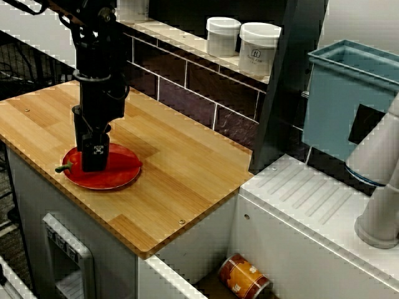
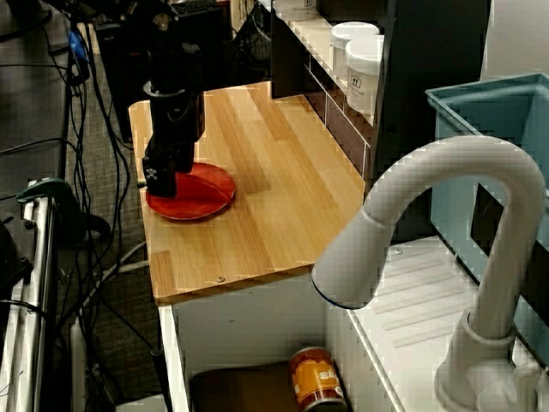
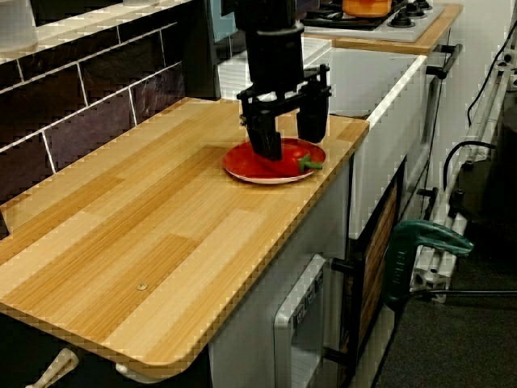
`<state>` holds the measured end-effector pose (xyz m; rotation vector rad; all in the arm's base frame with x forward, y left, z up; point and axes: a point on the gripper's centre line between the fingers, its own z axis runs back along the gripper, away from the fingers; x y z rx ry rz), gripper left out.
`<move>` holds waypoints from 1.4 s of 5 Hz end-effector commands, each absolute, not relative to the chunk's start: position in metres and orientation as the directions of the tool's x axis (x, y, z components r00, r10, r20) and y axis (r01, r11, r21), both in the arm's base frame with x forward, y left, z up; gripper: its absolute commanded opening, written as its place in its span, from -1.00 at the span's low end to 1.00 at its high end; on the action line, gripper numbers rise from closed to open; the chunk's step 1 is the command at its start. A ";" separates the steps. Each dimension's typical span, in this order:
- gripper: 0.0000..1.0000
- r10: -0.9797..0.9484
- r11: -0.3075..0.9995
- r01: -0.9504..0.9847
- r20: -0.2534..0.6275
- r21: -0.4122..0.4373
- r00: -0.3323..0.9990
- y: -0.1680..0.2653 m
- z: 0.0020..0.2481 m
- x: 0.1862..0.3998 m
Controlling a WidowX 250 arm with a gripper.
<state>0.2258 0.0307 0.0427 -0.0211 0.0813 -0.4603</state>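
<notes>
1. The fingers (image 3: pixel 268 136) on the black arm (image 1: pixel 98 59) point straight down over the red plate (image 1: pixel 121 177), with their tips low, close to the plate's surface.
2. In the view along the worktop they stand wide apart. One tip is over the middle of the plate and the other is toward the plate's rim on the side of the worktop's (image 1: pixel 187 162) edge.
3. A red vegetable (image 3: pixel 296 153) lies on the plate in the gap between them. Its green stem (image 3: pixel 310 164) pokes out over the plate's rim.
4. I cannot tell whether either finger touches the vegetable, which rests on the plate and is not clamped.
5. The plate sits flat on the wooden worktop, with bare wood running from it toward the tiled wall.
6. Well away from the plate, on the ledge above that wall, stand two white jars (image 1: pixel 249 42), side by side and just touching.
7. Farther from the plate, past the end of the worktop, are a white tap (image 2: pixel 446 193) and a blue bin (image 1: pixel 343 93).
8. Well apart from the plate and below its level, an orange can (image 1: pixel 244 277) lies on its side in the sink.
</notes>
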 end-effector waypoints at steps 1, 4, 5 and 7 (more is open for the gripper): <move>1.00 -0.398 0.917 0.398 -0.061 -0.011 0.915 0.048 0.023 0.220; -1.00 -0.316 0.947 0.312 -0.045 -0.078 0.948 0.057 0.053 0.222; -1.00 -0.324 0.942 0.319 -0.038 -0.100 0.945 0.059 0.072 0.226; -1.00 -0.260 0.955 0.258 0.009 -0.149 0.966 0.110 0.089 0.241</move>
